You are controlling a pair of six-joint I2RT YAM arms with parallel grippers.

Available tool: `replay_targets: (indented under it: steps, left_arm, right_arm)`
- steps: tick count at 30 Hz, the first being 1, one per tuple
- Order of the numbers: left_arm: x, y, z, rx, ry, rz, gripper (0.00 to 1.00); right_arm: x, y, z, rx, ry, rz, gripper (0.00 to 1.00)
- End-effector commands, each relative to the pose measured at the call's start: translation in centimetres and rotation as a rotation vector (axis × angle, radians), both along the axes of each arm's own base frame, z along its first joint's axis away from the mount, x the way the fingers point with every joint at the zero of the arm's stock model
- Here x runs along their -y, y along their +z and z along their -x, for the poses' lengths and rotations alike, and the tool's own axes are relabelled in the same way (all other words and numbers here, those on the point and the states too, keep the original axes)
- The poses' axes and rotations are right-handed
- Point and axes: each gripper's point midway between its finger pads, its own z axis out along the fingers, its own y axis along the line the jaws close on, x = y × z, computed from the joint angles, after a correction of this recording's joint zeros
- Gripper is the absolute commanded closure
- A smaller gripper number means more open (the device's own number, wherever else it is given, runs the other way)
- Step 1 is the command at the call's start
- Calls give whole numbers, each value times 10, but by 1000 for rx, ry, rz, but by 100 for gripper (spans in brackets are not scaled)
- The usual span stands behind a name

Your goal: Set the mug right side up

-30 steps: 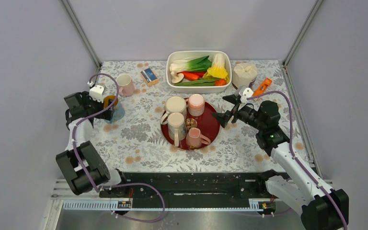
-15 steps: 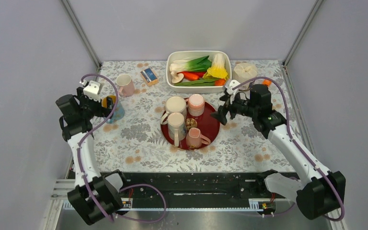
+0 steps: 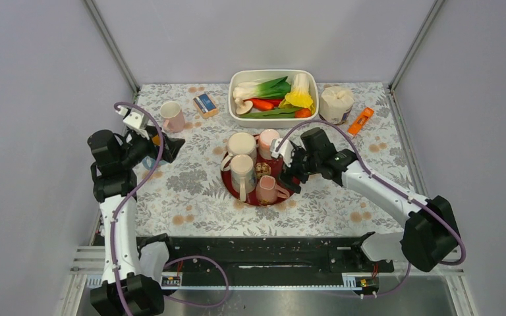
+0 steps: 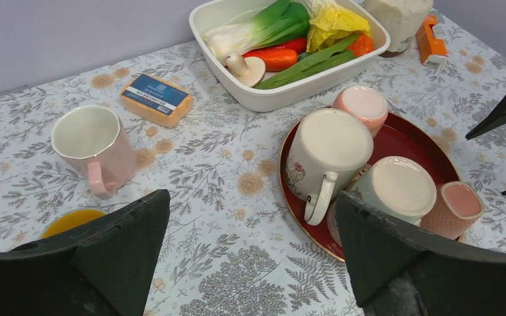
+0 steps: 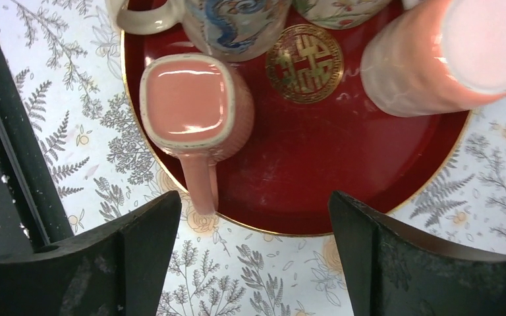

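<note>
A red tray [image 3: 294,172] holds several mugs, all bottom up: a white mug [image 3: 242,145], a pink cup [image 3: 269,141], a patterned mug [image 3: 242,167] and a pink square mug [image 3: 266,189] with its handle toward the tray's near right rim. My right gripper [image 3: 290,172] is open and empty, just above the tray's right side. In the right wrist view the pink square mug [image 5: 194,108] lies ahead of the open gripper [image 5: 257,257]. My left gripper [image 3: 165,146] is open and empty, left of the tray. An upright pink mug [image 4: 92,141] stands on the table.
A white bin of vegetables [image 3: 273,95] stands behind the tray. An orange and blue box [image 3: 205,104], a white roll [image 3: 336,102] and an orange tool [image 3: 360,120] lie along the back. A yellow-topped object [image 4: 72,220] sits by my left gripper.
My right gripper has swung left from beside the tray to over its right side, by the pink square mug. My left arm has risen and turned toward the tray.
</note>
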Motion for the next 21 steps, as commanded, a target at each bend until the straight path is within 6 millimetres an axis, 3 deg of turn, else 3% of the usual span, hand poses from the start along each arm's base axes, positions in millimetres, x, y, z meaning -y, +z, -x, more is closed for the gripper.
replay_targets:
  steps: [1,12,21]
  left_arm:
    - [5,9,-4,39,17,7,1]
    - [6,-2,1,43,22,-8,1]
    - [8,-8,4,43,7,-20,1]
  right_arm:
    - [-11,-10,1,6,31,59,10]
    - [-26,-38,2,-29,17,105,17]
    - [-31,-48,0,-49,6,116,31]
